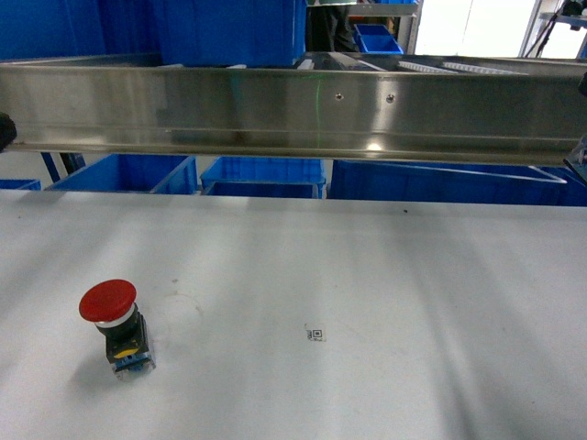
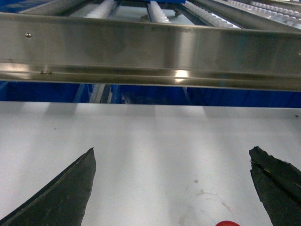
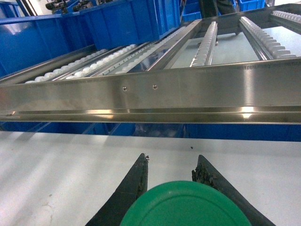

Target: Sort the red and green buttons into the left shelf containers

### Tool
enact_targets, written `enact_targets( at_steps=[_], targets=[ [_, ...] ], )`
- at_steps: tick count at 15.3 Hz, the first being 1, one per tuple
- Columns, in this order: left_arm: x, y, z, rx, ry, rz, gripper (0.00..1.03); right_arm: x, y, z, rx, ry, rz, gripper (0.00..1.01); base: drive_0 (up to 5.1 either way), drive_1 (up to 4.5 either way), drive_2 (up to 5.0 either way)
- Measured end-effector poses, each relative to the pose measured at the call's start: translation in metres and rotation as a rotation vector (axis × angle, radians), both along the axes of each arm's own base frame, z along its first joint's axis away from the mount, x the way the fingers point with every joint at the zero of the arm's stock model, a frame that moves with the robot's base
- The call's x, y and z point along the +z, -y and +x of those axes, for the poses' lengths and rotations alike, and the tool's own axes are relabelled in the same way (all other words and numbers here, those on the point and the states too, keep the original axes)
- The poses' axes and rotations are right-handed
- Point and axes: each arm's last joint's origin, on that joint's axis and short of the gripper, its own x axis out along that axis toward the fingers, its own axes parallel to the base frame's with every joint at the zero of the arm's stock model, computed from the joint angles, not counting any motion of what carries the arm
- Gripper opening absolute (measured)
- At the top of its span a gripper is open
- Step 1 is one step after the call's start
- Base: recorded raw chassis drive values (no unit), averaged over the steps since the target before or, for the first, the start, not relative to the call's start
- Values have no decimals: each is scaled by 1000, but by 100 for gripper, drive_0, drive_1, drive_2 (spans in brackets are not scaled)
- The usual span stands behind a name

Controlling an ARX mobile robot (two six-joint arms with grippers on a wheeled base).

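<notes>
the red button [image 1: 114,323] is standing upright on the white surface [image 1: 367,293], far left in the head view, its cap just peeking into the left wrist view under the left gripper [image 2: 171,188], whose fingers are hanging wide apart and gripping nothing. the right gripper [image 3: 170,172] is clasping the green button [image 3: 186,205] before the steel roller shelf [image 3: 150,94], with blue crates [image 1: 263,174] behind.

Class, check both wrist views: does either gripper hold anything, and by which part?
The right gripper is closed around the green button, its fingers flanking it just below the cap; the exact contact is hidden. The left gripper is open and empty above the red button.
</notes>
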Motion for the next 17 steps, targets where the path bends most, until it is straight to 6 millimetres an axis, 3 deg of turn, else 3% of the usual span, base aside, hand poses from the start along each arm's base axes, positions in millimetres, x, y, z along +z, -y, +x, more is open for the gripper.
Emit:
enact_targets(
  at_steps=[3, 8, 10, 12, 17],
  targets=[
    [-12, 16, 9, -34, -58, 40, 98, 0, 0, 0, 0, -2, 0, 27, 0, 0, 0],
    [-20, 23, 14, -36, -59, 70, 98, 0, 0, 0, 0, -2, 0, 27, 0, 0, 0],
    [-34, 33, 20, -55, -86, 115, 98, 0, 0, 0, 0, -2, 0, 27, 0, 0, 0],
    [-61, 54, 24, -131, -148, 157, 98, 0, 0, 0, 0, -2, 0, 27, 0, 0, 0],
    [-95, 45, 22, -114, -228, 154, 98, 0, 0, 0, 0, -2, 0, 27, 0, 0, 0]
  ],
)
